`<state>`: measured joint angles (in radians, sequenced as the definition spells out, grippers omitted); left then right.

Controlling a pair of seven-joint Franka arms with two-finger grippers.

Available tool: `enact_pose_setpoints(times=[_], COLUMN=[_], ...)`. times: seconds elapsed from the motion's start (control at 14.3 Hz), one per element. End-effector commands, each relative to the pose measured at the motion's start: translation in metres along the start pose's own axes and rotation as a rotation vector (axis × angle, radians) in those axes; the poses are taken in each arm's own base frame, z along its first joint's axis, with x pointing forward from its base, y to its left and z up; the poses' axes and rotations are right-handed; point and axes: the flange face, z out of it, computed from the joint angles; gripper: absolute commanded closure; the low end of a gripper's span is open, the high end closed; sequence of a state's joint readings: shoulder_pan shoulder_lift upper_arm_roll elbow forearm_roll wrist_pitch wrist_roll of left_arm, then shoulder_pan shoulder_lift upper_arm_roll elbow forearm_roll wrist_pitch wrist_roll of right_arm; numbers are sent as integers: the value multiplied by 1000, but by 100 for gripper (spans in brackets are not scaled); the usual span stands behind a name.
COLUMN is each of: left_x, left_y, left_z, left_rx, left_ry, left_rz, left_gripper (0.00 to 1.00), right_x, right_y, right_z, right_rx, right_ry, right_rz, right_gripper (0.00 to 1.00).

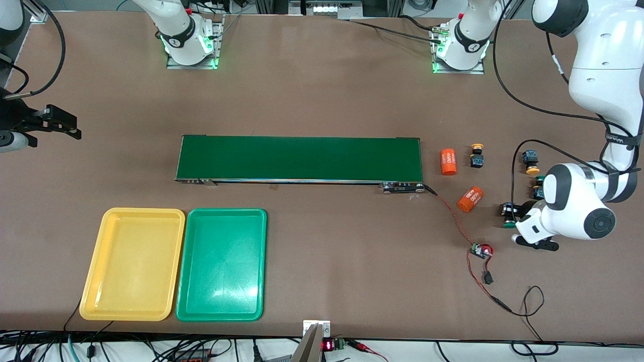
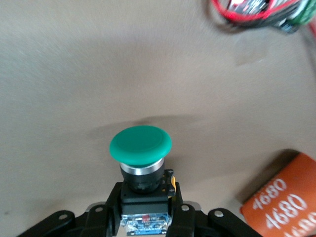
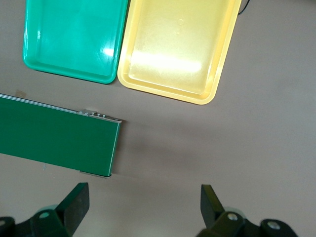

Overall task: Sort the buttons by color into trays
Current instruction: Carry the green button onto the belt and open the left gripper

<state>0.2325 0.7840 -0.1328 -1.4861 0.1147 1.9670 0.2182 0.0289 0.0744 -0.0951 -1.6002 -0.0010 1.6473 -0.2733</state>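
Observation:
My left gripper [image 1: 510,215] [image 2: 146,210] is shut on the black body of a green-capped button [image 1: 509,223] [image 2: 140,144], low at the table near the left arm's end. Two yellow-capped buttons [image 1: 477,155] [image 1: 530,162] stand on the table farther from the front camera. Another green-capped button [image 1: 539,188] is partly hidden by the left arm. The yellow tray [image 1: 133,264] [image 3: 177,49] and green tray [image 1: 221,264] [image 3: 74,39] lie side by side, both with nothing in them. My right gripper [image 1: 60,124] [image 3: 143,207] hangs open over bare table at the right arm's end.
A long dark-green conveyor belt [image 1: 299,158] [image 3: 54,143] crosses the middle of the table. Two orange cylinders [image 1: 448,161] [image 1: 470,199] lie between it and the buttons; one cylinder [image 2: 284,202] sits close to the held button. A small circuit board [image 1: 480,250] trails red wires.

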Motion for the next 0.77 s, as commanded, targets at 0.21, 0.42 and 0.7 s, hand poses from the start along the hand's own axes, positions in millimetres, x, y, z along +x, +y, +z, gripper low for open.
enact_pose_setpoints(times=[0.21, 0.42, 0.7], left_x=[-53, -89, -134], left_y=[64, 105, 192], left_z=[-114, -121, -88], left_rx=[-41, -97, -37], left_ry=[-38, -32, 50], left_rz=[55, 17, -21], left_gripper=[91, 93, 94], right_x=[4, 5, 6], right_y=[1, 0, 1], right_z=[-3, -3, -2], right_rx=[4, 2, 1], right_ry=[21, 21, 27], right_rz=[11, 4, 10], right_gripper=[0, 0, 0])
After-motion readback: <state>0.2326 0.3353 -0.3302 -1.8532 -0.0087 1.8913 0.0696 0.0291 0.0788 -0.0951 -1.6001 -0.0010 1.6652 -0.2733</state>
